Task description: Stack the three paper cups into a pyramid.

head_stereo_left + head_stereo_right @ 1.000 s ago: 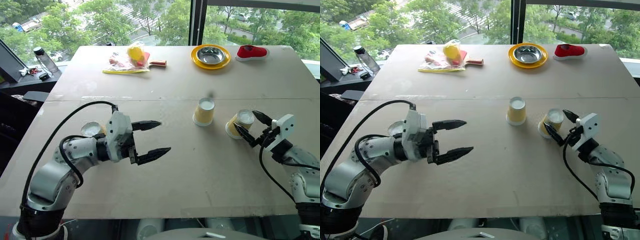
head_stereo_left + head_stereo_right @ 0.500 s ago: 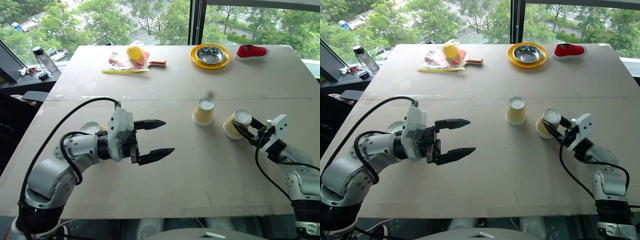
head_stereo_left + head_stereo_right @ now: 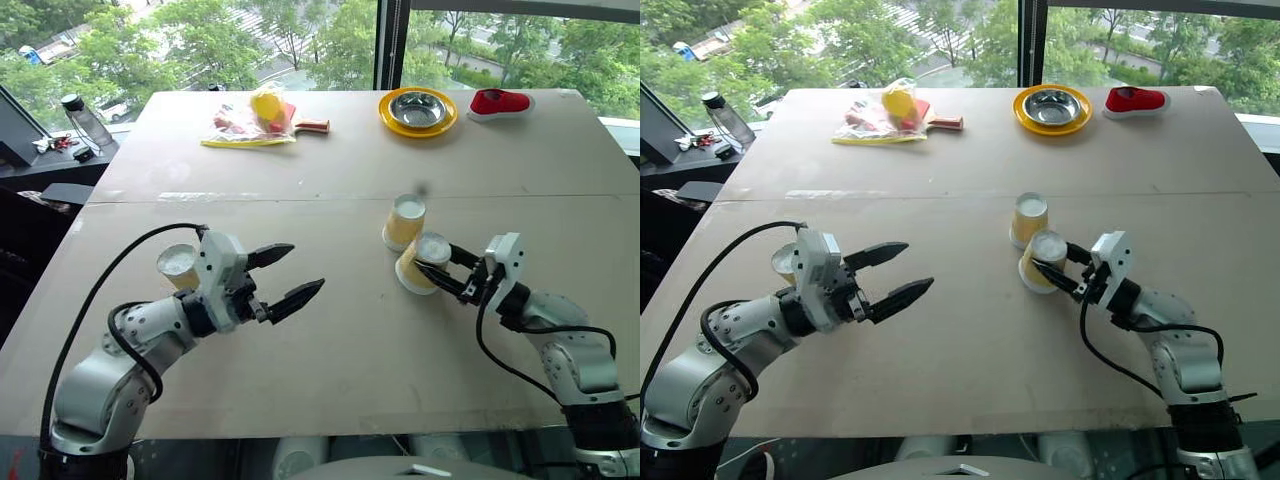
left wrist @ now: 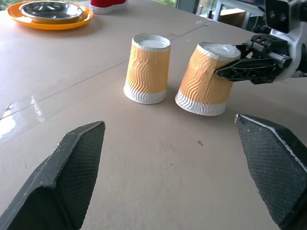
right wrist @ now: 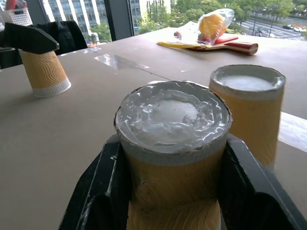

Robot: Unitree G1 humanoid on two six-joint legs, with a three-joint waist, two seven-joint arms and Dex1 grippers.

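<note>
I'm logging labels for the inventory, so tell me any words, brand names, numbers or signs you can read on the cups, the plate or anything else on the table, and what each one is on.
No readable text anywhere.
Three paper cups: only a wavy embossed pattern, no print.
Yellow plate and steel bowl: plain.
Plastic bag and red object at the far edge: any markings too small to tell.

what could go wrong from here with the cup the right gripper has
1. The right gripper is shut on a tilted yellow-orange paper cup close beside the upright yellow-orange paper cup; another nudge could knock that one over.
2. The grip is near the held cup's narrow white end, so it might slip or crumple.
3. The third paper cup sits behind the open left gripper, which might bump it.
</note>
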